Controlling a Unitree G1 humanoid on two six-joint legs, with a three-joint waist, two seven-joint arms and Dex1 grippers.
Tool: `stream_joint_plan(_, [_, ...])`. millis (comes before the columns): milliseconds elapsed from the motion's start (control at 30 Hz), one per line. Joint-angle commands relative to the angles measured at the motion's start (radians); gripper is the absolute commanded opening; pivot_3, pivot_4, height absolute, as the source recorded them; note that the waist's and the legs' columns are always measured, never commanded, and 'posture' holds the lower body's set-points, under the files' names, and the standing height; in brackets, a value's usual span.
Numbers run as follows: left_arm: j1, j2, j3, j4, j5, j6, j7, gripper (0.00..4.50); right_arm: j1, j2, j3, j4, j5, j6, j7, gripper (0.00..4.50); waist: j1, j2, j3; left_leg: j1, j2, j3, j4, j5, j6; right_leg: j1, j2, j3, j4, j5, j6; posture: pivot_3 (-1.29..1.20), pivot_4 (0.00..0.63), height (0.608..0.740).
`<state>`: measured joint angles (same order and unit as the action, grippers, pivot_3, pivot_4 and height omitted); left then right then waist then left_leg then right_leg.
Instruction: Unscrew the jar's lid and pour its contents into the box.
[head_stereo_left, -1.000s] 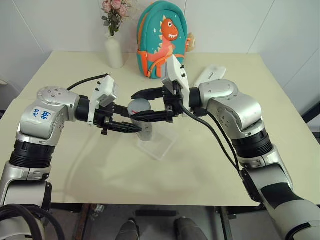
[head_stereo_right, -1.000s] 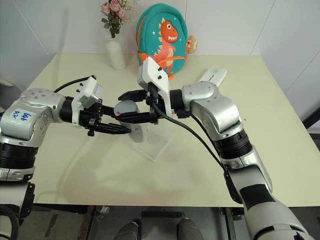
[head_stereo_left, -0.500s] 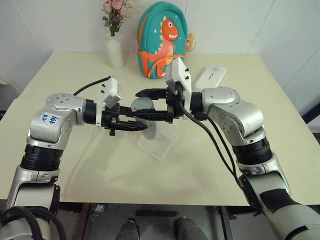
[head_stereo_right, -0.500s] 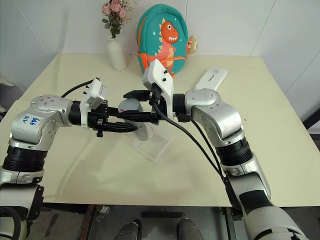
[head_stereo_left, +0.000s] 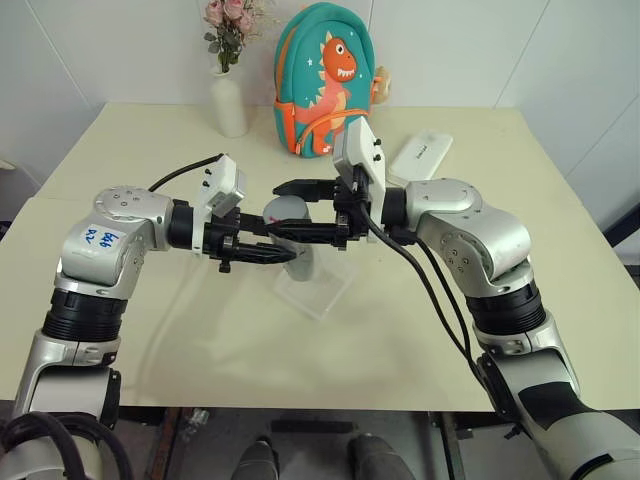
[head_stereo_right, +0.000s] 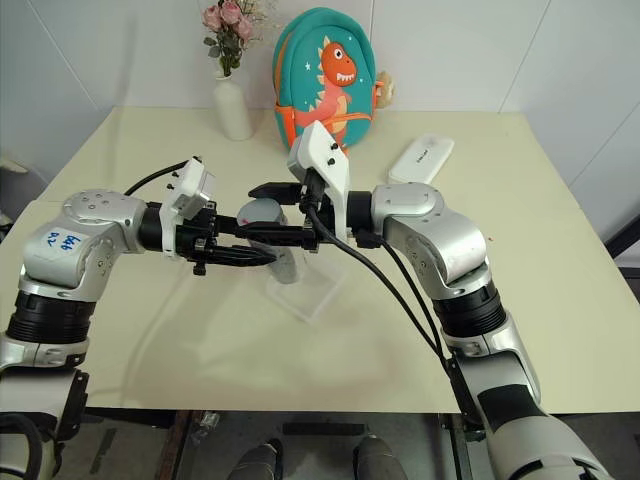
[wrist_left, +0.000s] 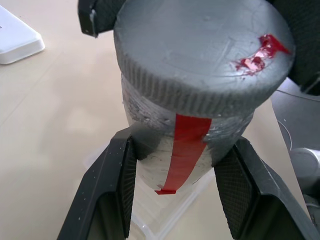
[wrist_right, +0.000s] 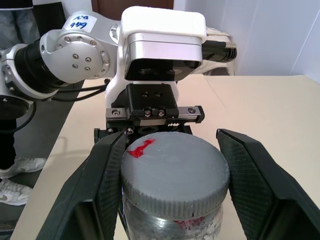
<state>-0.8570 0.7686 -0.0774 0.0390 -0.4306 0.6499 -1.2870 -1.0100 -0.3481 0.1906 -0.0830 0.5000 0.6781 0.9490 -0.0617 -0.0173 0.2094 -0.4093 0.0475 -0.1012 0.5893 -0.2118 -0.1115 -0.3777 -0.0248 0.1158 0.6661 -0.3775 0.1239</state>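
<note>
The silvery jar (head_stereo_left: 300, 262) with a red strip hangs just above the clear box (head_stereo_left: 318, 290) at the table's middle. My left gripper (wrist_left: 180, 150) comes in from the left and is shut on the jar's body (wrist_left: 150, 165) below the cap. From the right, my right gripper (wrist_right: 171, 139) is shut on the grey lid (wrist_right: 172, 172), one finger on each side of its ribbed rim. The lid (wrist_left: 200, 45) sits on the jar and has a red mark on top. The contents show pale through the jar's wall.
A white vase with flowers (head_stereo_left: 228, 100) and a teal dinosaur backpack (head_stereo_left: 325, 80) stand at the back of the table. A white oblong case (head_stereo_left: 420, 150) lies at the back right. The table's front edge (head_stereo_left: 300, 405) runs close below the arms.
My arms shifted after the earliest frames. Both grippers stay at the jar, and my right wrist has turned slightly around the lid.
</note>
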Motion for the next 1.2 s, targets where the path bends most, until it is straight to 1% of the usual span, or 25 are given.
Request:
stream_joint_plan(33, [0.002,0.034,-0.042,-0.046,-0.009,0.014,-0.072,1.89,-0.064,-0.009,-0.047,-0.019,0.006,-0.040,0.009,2.56,0.000,0.000,0.000,0.000,0.000,0.000,0.000,0.000,0.000,0.000,0.000,0.000,0.000,0.000,0.000,0.00,0.150,0.740])
stream_joint_plan(400, [0.003,0.084,-0.078,-0.063,-0.010,0.032,-0.122,1.89,-0.103,-0.038,-0.044,0.043,-0.035,-0.097,0.068,2.56,0.000,0.000,0.000,0.000,0.000,0.000,0.000,0.000,0.000,0.000,0.000,0.000,0.000,0.000,0.000,0.00,0.150,0.740])
stream_joint_plan(633, [-0.021,0.140,-0.109,-0.065,-0.011,0.044,-0.181,1.89,-0.135,-0.055,-0.042,0.093,-0.051,-0.138,0.100,2.56,-0.002,0.000,0.001,0.000,0.000,0.000,-0.001,0.000,0.000,0.000,0.000,0.000,-0.001,0.000,0.000,0.00,0.150,0.740])
stream_joint_plan(900, [-0.019,0.145,-0.114,-0.075,-0.015,0.049,-0.185,1.89,-0.166,-0.060,-0.045,0.139,-0.064,-0.180,0.111,2.56,-0.002,0.000,0.001,0.000,0.000,0.000,-0.001,0.000,0.000,0.000,0.000,0.000,-0.001,0.000,0.000,0.00,0.150,0.740])
stream_joint_plan(1200, [-0.008,0.141,-0.111,-0.084,-0.026,0.065,-0.184,1.89,-0.204,-0.052,-0.069,0.194,-0.054,-0.202,0.078,2.56,-0.003,0.000,0.001,0.000,0.000,0.000,-0.001,0.000,0.000,0.000,0.000,0.000,-0.002,0.000,0.000,0.00,0.150,0.740])
